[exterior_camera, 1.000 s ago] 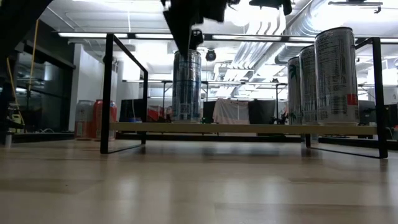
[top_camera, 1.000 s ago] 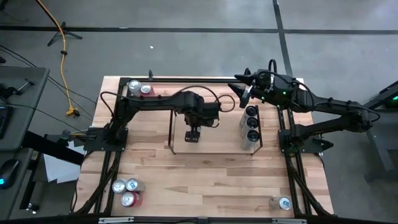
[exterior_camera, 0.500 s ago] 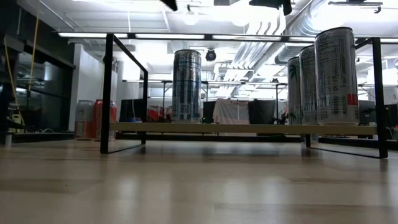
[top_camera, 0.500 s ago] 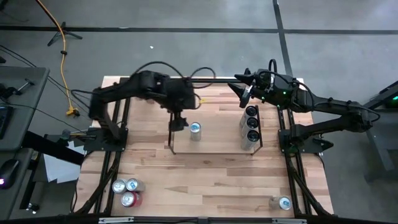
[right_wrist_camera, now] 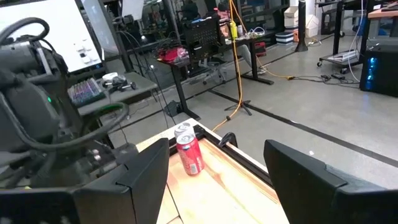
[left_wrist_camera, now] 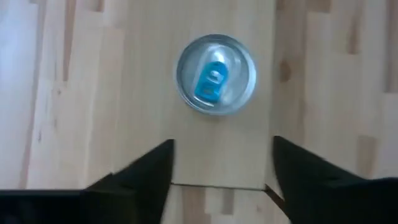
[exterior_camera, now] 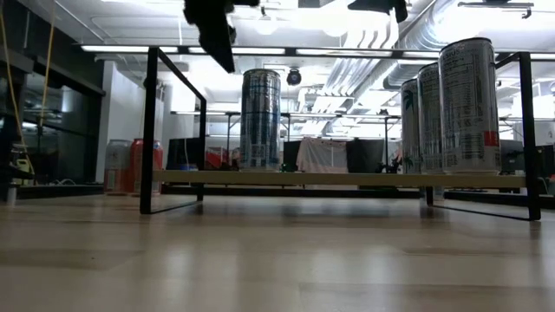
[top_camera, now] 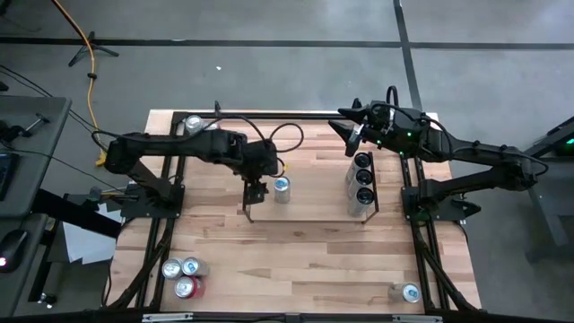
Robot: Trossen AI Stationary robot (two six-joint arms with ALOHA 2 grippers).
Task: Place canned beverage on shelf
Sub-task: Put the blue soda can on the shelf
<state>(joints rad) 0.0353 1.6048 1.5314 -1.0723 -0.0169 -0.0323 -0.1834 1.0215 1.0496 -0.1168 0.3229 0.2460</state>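
High view showed the left gripper [top_camera: 256,190] open and empty, just beside the can [top_camera: 282,187] standing upright on the shelf [top_camera: 309,218]. Toward the right arm stood three more cans [top_camera: 363,176]. The right gripper [top_camera: 352,133] hovered open beyond them.

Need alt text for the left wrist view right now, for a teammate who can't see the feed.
Looking straight down, a silver can with a blue pull tab stands upright on the shelf's pale board, free of the left gripper. The gripper's two dark fingers are spread apart above the board's edge, empty.
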